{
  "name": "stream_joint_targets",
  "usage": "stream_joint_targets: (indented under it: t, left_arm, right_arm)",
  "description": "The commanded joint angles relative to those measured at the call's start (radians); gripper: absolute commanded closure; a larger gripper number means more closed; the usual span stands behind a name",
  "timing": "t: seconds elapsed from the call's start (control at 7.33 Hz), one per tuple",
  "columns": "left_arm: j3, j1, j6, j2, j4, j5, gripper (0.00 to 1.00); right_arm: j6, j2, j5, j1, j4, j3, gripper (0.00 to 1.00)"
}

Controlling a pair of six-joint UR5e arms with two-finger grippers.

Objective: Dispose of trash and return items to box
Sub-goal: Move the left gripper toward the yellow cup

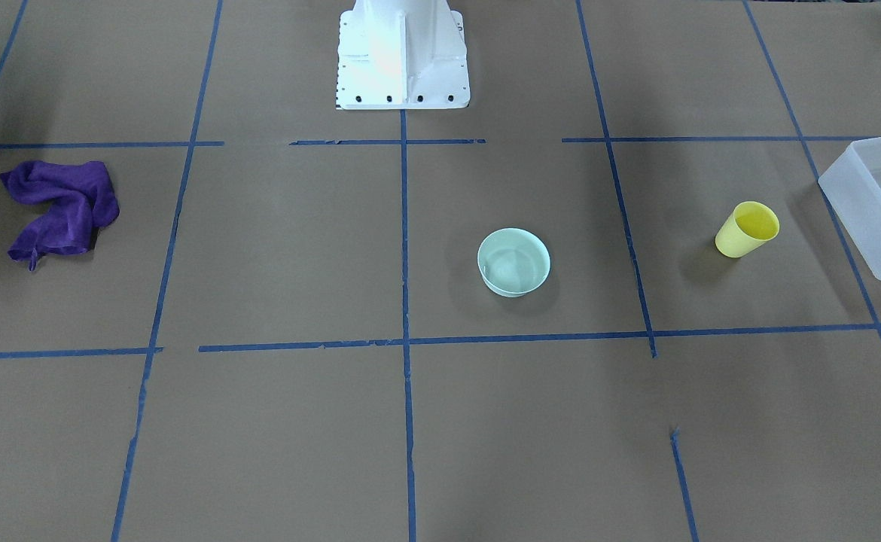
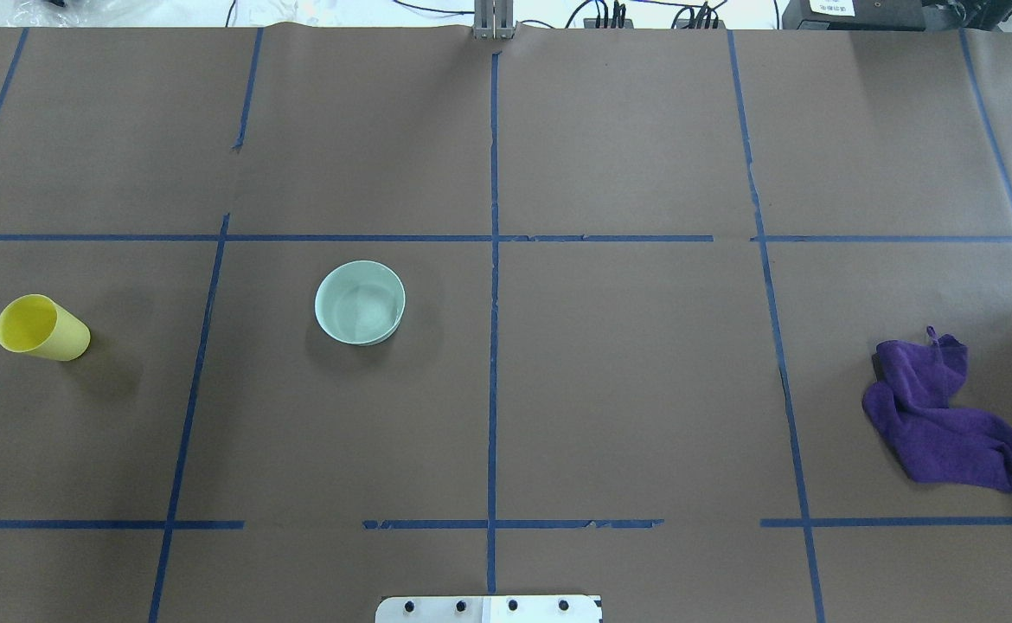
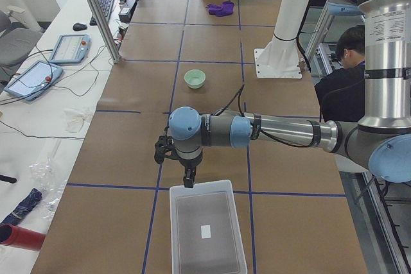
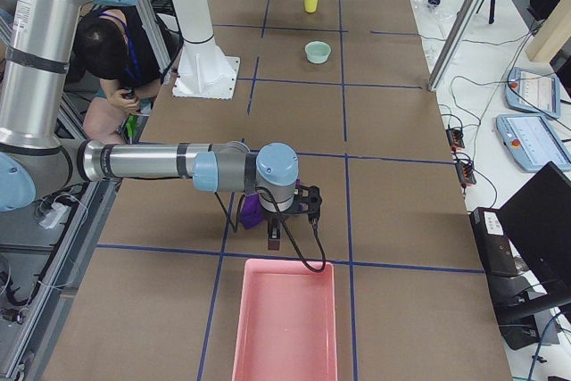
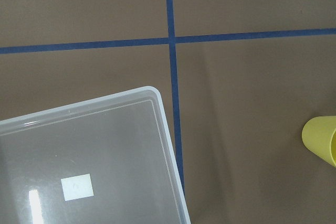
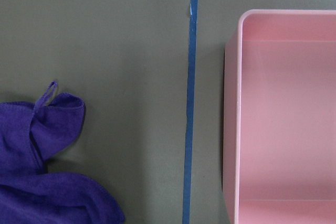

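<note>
The table (image 2: 644,389) is covered in brown paper marked into squares with blue tape. At the end on the robot's left stands the translucent box (image 1: 858,226), with nothing in it except a small white label on its floor. At the opposite end stands a pink bin (image 6: 232,108), and what shows of it holds nothing. A crumpled purple cloth (image 2: 938,415) lies near the pink bin, apart from it. The mint-green bowl (image 2: 360,303) sits mouth up, left of centre. The yellow cup (image 2: 41,329) stands upright between the bowl and the box, clear of both.

The left gripper (image 3: 188,179) hangs over the near edge of the box. The right gripper (image 4: 273,238) hangs between the cloth and the pink bin. Both show only in the side views, so whether their fingers are apart or together cannot be told.

Judgement: no item is in the box, so the task is at its opening step. The cloth is probably the trash. The next move calls for the left arm to travel to the cup, descend over its rim and grip the thin wall lightly.
</note>
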Motion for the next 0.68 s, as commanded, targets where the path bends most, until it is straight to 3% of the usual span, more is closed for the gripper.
stream_joint_targets:
  t: [0.0,0.27,0.55]
  left_arm:
    - [-0.019,0.019,-0.005,-0.024,-0.051,0.038,0.0]
    - [-0.013,0.021,0.002,-0.055,-0.279,0.059,0.0]
    - [0.013,0.018,-0.008,-0.061,-0.577,0.058,0.0]
  right_arm:
    - [0.007,0.013,0.042,-0.001,0.0,0.053,0.0]
    - [0.013,0.099,0.047,-0.001,0.002,0.125,0.0]
    - [0.016,0.183,0.049,-0.004,0.037,0.118,0.0]
